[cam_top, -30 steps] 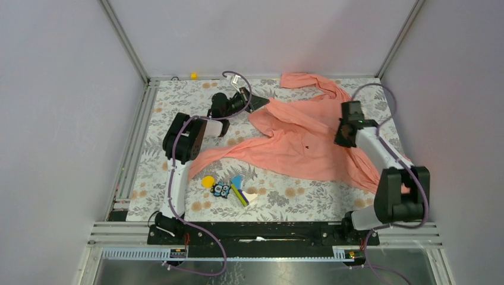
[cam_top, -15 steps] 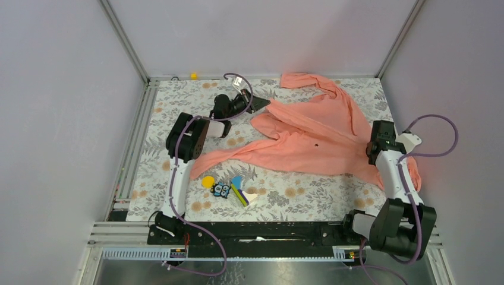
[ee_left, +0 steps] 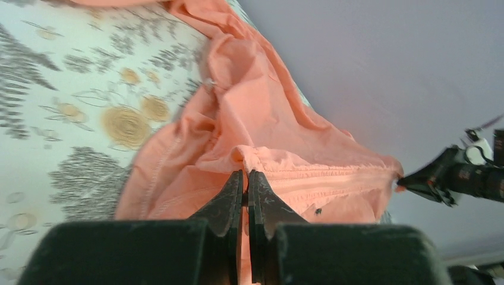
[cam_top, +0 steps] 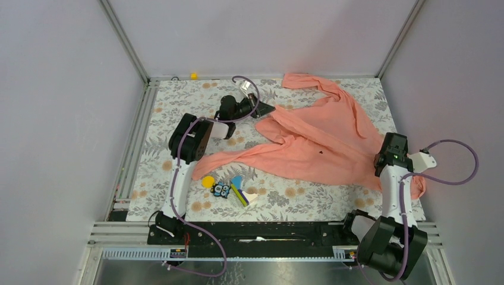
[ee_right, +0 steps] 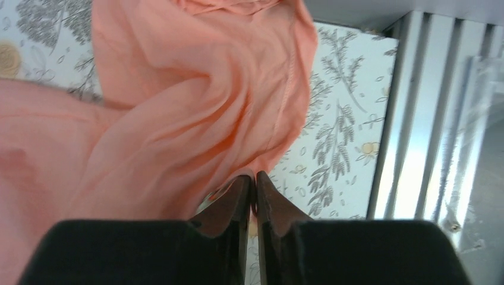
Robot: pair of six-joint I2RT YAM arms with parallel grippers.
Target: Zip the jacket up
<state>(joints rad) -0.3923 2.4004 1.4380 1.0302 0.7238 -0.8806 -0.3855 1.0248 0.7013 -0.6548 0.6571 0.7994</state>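
Salmon jacket (cam_top: 315, 139) sprawls across the table's (cam_top: 178, 107) far-right half. Wrist views show the jaws: left gripper (ee_left: 245, 178) pinching a gathered seam, right gripper (ee_right: 252, 181) pinching a hem. Overhead alone: toy pieces (cam_top: 229, 189), near left.

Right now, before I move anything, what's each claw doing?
Left claw: closed, pinching an edge of the jacket.
Right claw: closed, gripping a fold of the jacket.

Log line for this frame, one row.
left gripper: shut on jacket, far left | right gripper: shut on jacket, near right | jacket: rumpled, spread between them | toys: near edge
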